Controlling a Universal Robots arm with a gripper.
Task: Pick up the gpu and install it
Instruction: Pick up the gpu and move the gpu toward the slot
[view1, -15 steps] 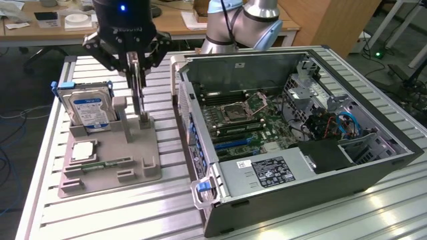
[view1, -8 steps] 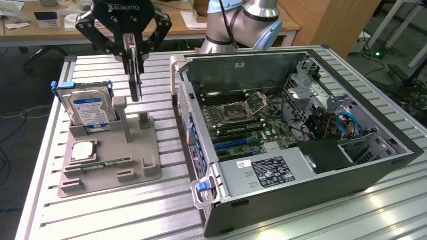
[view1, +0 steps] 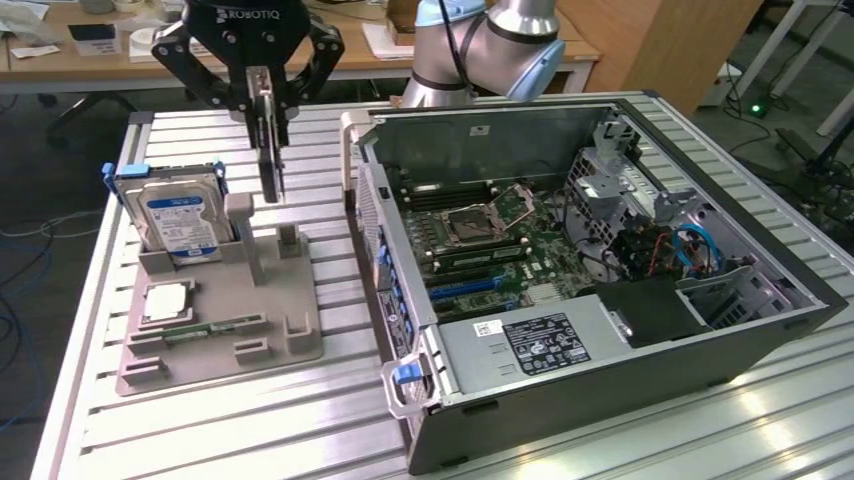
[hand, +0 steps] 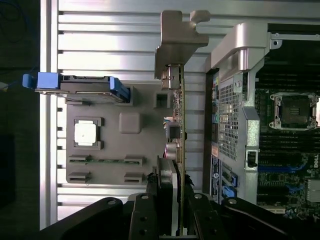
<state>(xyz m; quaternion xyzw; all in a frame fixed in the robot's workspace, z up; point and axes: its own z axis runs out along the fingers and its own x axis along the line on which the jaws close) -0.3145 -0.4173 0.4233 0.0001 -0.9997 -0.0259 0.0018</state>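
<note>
Gripper (view1: 267, 98): matte black, white lettering on the body.
Gpu (view1: 271, 165): board seems near-black, end bracket pale silver.
Hard drive (view1: 180, 222): silver, blue-and-white label, blue side rails.
Holder tray (view1: 220, 345): plain flat grey.
Processor chip (view1: 170, 301): pale silver.
Memory stick (view1: 203, 329): green.
Table (view1: 267, 430): bare aluminium, ribbed in parallel stripes.
Computer case (view1: 587, 415): dark grey.
Motherboard (view1: 514, 235): green, with blue slots.
Cables (view1: 701, 250): blue.

The gripper (view1: 267, 88) (hand: 176, 181) points straight down, to the exterior view's left of the computer case (view1: 601, 400), its jaws clamped on the upper edge of the gpu (view1: 271, 150) (hand: 176, 47). The arm (view1: 483, 48) bends behind the case's far corner.
</note>
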